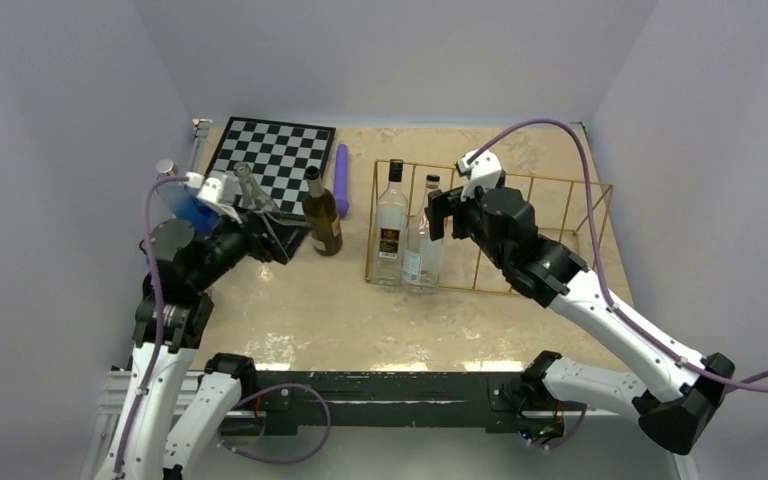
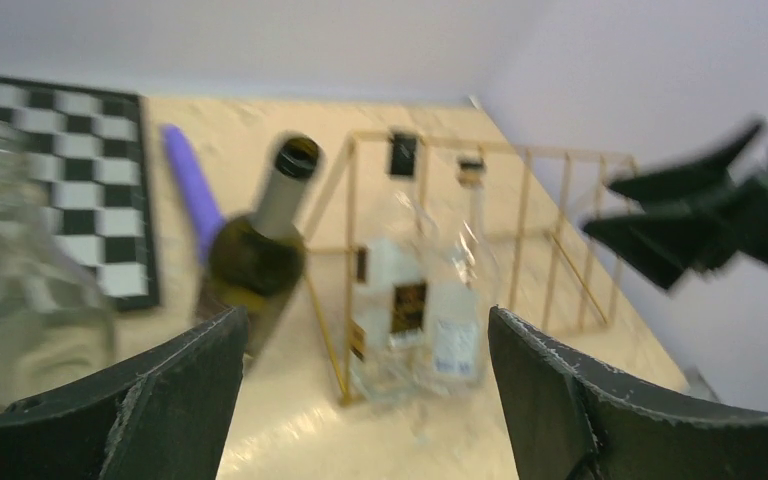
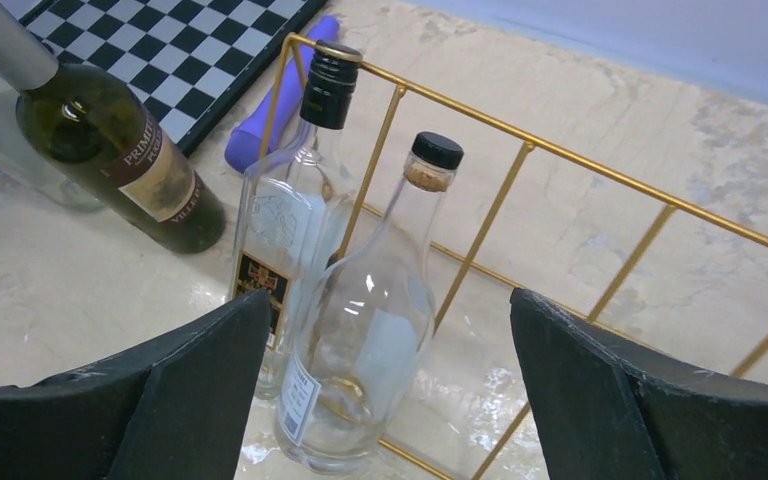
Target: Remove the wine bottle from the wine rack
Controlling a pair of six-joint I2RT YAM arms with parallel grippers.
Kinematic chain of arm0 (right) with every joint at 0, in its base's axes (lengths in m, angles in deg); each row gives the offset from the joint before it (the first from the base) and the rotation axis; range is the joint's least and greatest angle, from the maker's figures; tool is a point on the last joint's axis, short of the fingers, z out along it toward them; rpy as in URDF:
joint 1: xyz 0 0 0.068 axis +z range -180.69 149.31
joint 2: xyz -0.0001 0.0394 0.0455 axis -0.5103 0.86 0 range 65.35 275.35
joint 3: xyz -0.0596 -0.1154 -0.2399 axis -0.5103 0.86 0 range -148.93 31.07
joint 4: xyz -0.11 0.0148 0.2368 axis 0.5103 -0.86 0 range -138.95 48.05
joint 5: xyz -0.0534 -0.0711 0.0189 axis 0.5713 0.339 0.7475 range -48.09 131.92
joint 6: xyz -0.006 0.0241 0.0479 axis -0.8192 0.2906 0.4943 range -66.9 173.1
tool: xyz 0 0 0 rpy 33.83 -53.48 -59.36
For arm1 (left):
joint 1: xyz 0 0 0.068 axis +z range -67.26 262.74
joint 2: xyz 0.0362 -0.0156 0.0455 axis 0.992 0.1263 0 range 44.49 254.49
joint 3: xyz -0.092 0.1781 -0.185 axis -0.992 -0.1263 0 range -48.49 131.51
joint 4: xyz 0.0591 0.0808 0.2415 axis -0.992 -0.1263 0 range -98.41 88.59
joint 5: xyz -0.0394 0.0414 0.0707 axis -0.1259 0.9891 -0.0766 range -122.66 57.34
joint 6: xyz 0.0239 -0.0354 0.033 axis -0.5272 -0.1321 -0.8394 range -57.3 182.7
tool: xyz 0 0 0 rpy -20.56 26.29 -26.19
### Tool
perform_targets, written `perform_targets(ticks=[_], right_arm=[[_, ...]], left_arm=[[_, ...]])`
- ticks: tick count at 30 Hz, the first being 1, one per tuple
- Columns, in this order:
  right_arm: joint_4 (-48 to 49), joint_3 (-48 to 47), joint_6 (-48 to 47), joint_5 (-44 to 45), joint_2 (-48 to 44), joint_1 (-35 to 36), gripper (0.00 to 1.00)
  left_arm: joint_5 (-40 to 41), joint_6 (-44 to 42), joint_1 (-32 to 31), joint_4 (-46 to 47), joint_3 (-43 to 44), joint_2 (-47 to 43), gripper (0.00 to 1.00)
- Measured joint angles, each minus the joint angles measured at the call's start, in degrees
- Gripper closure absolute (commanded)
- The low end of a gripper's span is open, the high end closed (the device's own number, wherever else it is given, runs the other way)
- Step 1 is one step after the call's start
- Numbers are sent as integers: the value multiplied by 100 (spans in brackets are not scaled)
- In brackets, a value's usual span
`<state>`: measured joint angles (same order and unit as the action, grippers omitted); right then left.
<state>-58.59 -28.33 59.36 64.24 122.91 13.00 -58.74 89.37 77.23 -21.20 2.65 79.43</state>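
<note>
The gold wire wine rack point(image 1: 520, 232) stands right of the table's centre. Two clear bottles stand upright in its left end: a black-capped one point(image 1: 391, 225) and a cork-topped one point(image 1: 424, 250). My right gripper point(image 1: 440, 212) is open and empty, just right of the cork-topped bottle's neck. In the right wrist view this bottle point(image 3: 360, 340) stands between my open right gripper's point(image 3: 390, 298) fingers, apart from both. A dark green wine bottle point(image 1: 322, 212) stands on the table left of the rack. My left gripper point(image 1: 282, 236) is open and empty beside it.
A black-and-white chessboard point(image 1: 270, 150) lies at the back left, with a purple stick point(image 1: 341, 178) along its right side. A clear bottle point(image 1: 248, 186) and a blue object point(image 1: 196, 212) stand by the left arm. The left wrist view is blurred.
</note>
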Motion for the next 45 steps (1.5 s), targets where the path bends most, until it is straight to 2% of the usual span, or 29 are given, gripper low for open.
perform_targets(ticks=[5, 14, 24, 27, 30, 32, 39, 45], right_arm=[[35, -164, 369, -844, 658, -595, 16], [127, -837, 570, -1447, 2061, -1169, 24], [181, -1226, 621, -1591, 2894, -1425, 37], [197, -1272, 623, -1611, 3032, -1451, 46], [212, -1274, 623, -1648, 3095, -1451, 69], [249, -1281, 728, -1716, 3101, -1449, 77], [271, -1268, 881, -1847, 3016, -1456, 86], [127, -931, 807, -2048, 2358, -1445, 88]], left_arm=[[-669, -481, -868, -308, -166, 507, 8], [-560, -706, -955, -741, -330, 509, 8], [37, -789, -957, -907, -330, 286, 7], [146, -804, -957, -907, -330, 249, 7], [249, -813, -957, -909, -330, 210, 7], [310, -826, -957, -911, -330, 175, 7], [522, -828, -957, -918, -330, 74, 7], [640, -828, -957, -922, -330, 11, 8]])
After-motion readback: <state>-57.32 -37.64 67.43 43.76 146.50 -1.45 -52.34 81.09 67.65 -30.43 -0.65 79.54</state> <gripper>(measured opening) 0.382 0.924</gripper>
